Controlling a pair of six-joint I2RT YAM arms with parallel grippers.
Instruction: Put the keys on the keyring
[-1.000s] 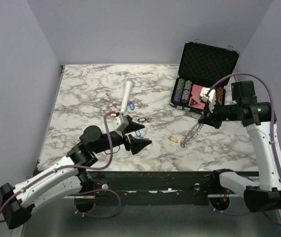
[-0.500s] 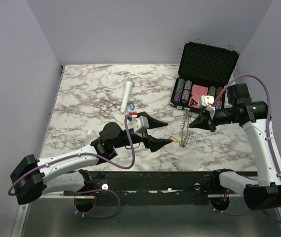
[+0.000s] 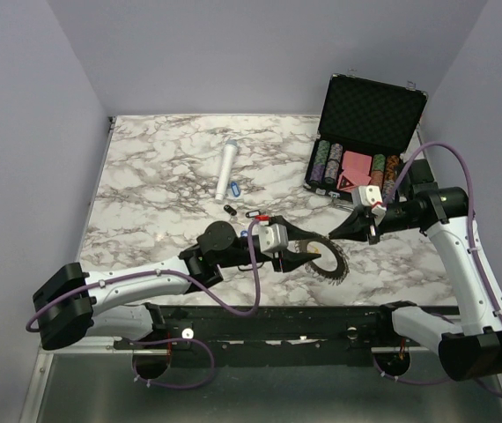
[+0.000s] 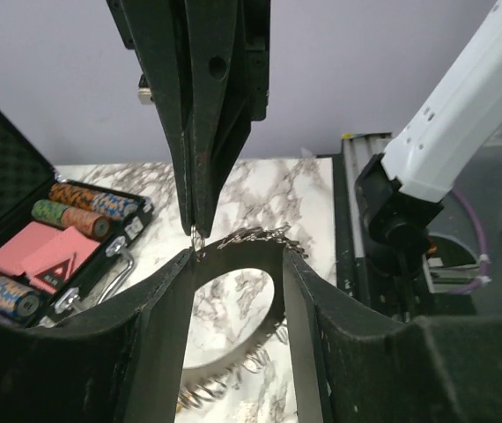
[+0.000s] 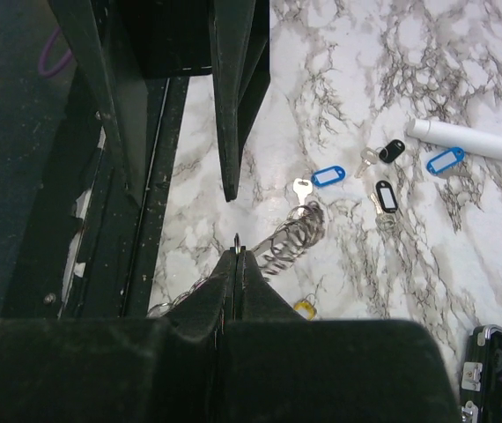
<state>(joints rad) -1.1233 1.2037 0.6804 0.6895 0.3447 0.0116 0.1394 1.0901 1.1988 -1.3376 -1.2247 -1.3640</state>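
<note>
Right end effector (image 5: 236, 253) pinched shut on the keyring (image 3: 339, 266), left end effector (image 4: 238, 257) fingers apart round it. Risk imo: the ring twists or slips out (thin wire grip). Keys (image 3: 253, 214) sit loose on the tabletop (image 3: 145, 176), 10 o'clock of the ring.

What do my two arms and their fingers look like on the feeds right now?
Both match: the left arm and right arm have white shells with black joints and bases. A purple cable loops along each. Each wrist carries a small white block. The fingers are black, long, tapering wedges.
</note>
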